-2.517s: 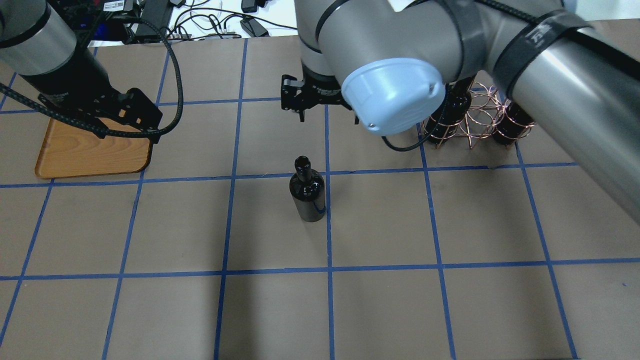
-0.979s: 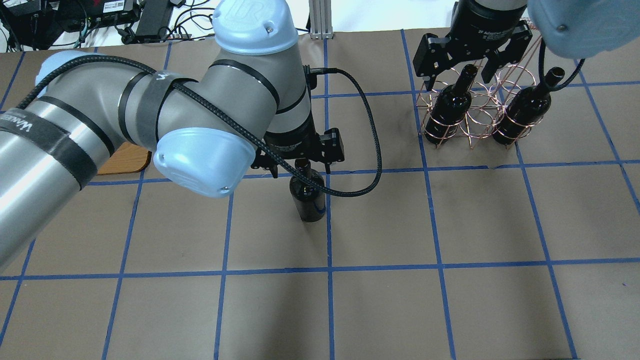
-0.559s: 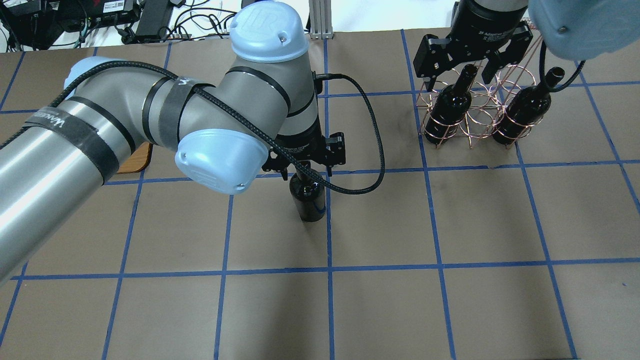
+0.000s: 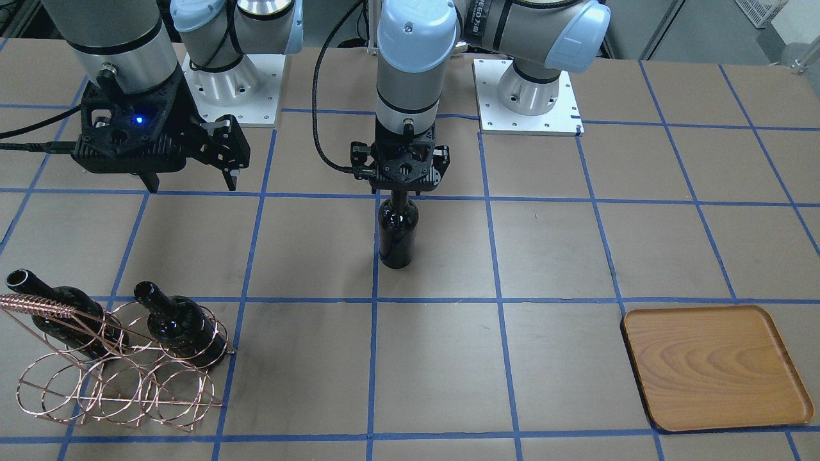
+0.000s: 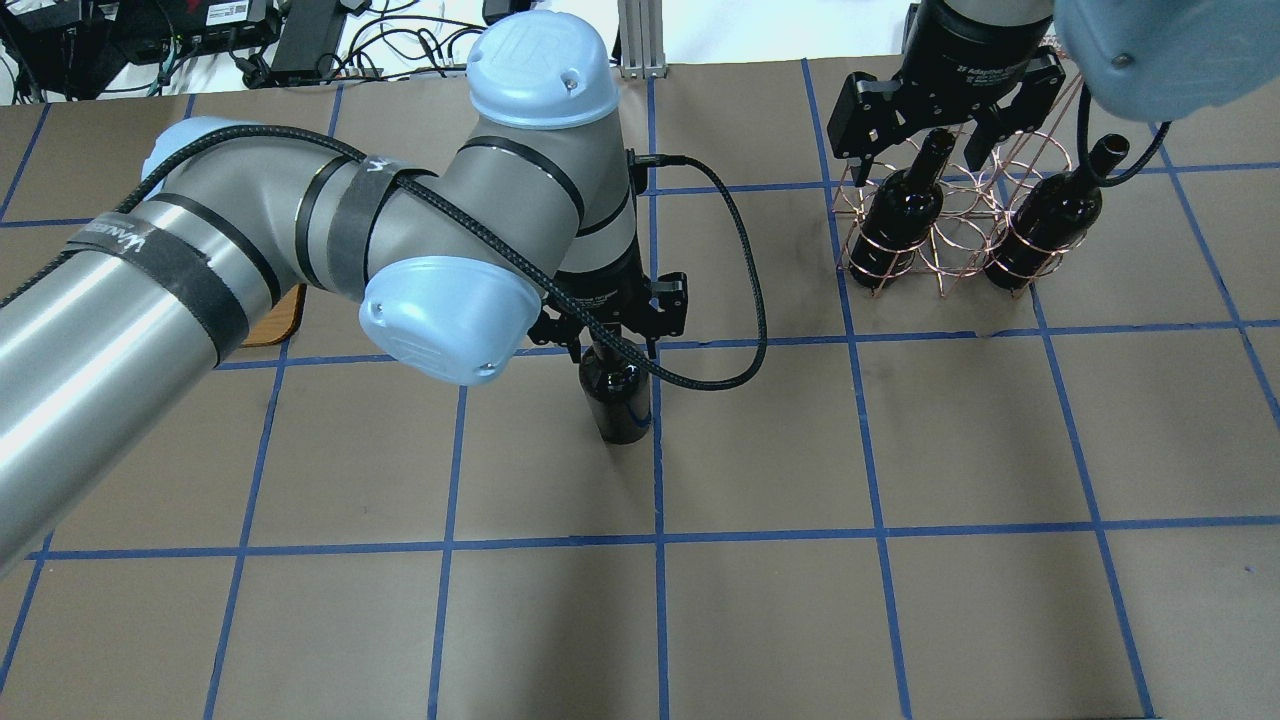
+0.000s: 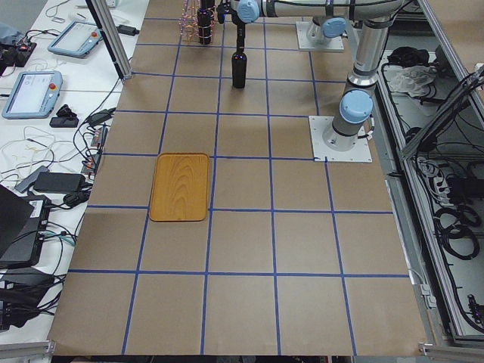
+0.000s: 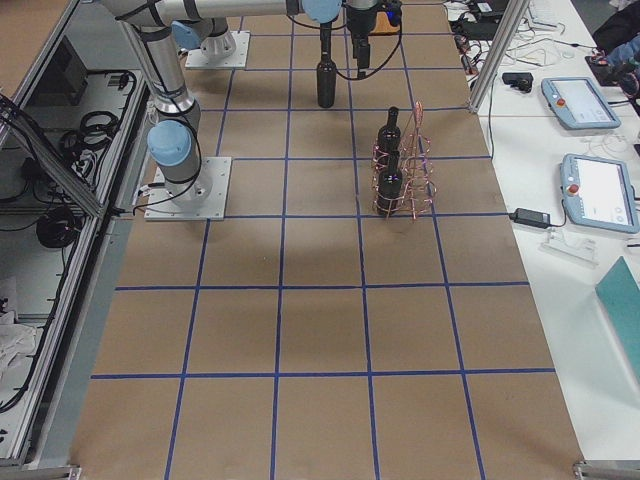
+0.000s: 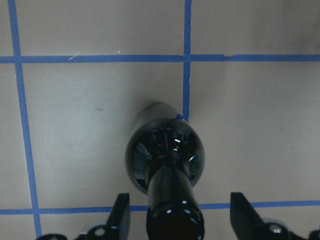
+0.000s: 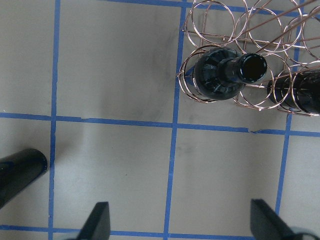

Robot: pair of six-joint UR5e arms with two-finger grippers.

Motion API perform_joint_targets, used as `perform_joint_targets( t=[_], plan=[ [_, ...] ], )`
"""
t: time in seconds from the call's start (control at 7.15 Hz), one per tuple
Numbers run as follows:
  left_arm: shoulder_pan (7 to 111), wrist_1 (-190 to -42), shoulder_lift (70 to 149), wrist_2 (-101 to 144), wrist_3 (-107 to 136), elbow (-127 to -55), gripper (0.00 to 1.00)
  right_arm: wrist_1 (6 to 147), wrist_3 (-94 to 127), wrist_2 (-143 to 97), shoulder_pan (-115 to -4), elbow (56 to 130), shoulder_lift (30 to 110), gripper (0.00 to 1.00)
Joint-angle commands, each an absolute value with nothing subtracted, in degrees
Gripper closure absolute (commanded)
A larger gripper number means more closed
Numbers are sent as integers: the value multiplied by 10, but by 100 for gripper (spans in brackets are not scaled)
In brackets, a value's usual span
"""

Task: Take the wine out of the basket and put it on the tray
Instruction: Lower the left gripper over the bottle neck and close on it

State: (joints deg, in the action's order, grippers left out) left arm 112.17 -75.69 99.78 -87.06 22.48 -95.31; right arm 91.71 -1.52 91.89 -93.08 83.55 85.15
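Front view: wine (image 4: 397, 234) stands upright on the brown, blue-gridded table (image 4: 551, 256). Left gripper (image 4: 398, 191) straddles its neck. Basket (image 4: 115, 384) and tray (image 4: 714, 368) sit well apart from the wine, on opposite sides. Right gripper (image 4: 192, 184) is spread wide and empty.
Overhead: wrist lettering (image 5: 975, 72) is too small to read.
Left wrist: fingers (image 8: 120, 217) are clear of the neck, gripping nothing.
Left side: teach pendants (image 6: 30, 89) lie beside the table.

Overhead looks down from behind the robot (image 4: 410, 64), front camera faces it; both centre the standing wine (image 5: 617, 405). End cameras sit far off, wine near their tops. Left wrist close above it; right wrist catches its body at the edge.
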Motion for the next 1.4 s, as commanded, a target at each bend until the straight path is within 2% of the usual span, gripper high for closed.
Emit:
perform_joint_targets(
  t=[0.0, 1.12, 1.26],
  plan=[
    [1120, -721, 1000, -874, 226, -954, 27, 917, -16, 917, -931, 836, 852, 0],
    [1119, -747, 1004, -868, 212, -955, 27, 918, -16, 917, -931, 836, 851, 0],
    [1119, -747, 1005, -873, 209, -956, 41, 918, -16, 917, -931, 836, 851, 0]
  ],
)
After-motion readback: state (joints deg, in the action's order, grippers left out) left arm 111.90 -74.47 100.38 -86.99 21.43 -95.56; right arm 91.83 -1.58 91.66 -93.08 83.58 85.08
